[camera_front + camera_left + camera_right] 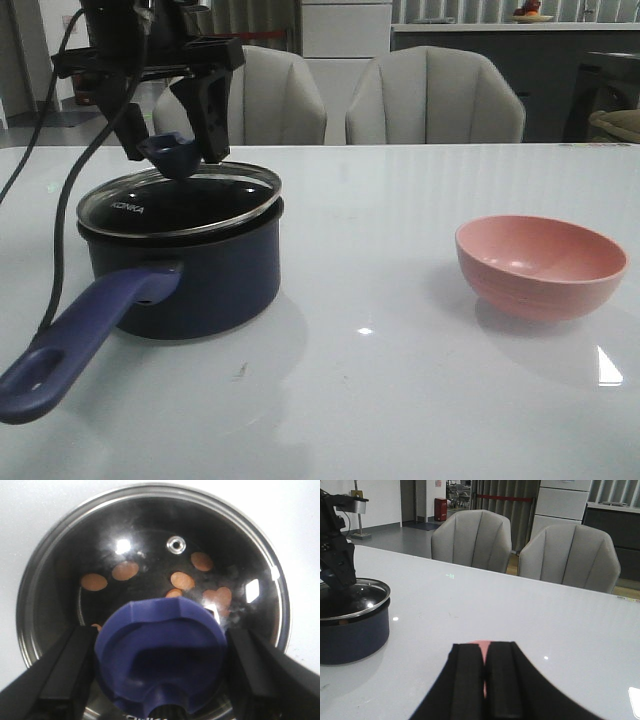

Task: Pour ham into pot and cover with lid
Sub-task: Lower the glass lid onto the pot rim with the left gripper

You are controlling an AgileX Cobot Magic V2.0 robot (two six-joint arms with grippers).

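The dark navy pot (200,280) stands at the left of the table, its long purple-blue handle (90,335) pointing toward the front. The clear glass lid (190,200) lies slightly tilted on the pot's rim. My left gripper (172,150) is shut on the lid's blue knob (160,650), one finger pressing each side. Through the glass, several orange-pink ham slices (125,571) lie on the pot's black bottom. My right gripper (486,652) is shut on nothing above the pink bowl (540,265); it is out of the front view.
The pink bowl looks empty and stands at the right of the table. Two grey chairs (435,95) stand behind the far edge. A black cable (60,200) hangs down left of the pot.
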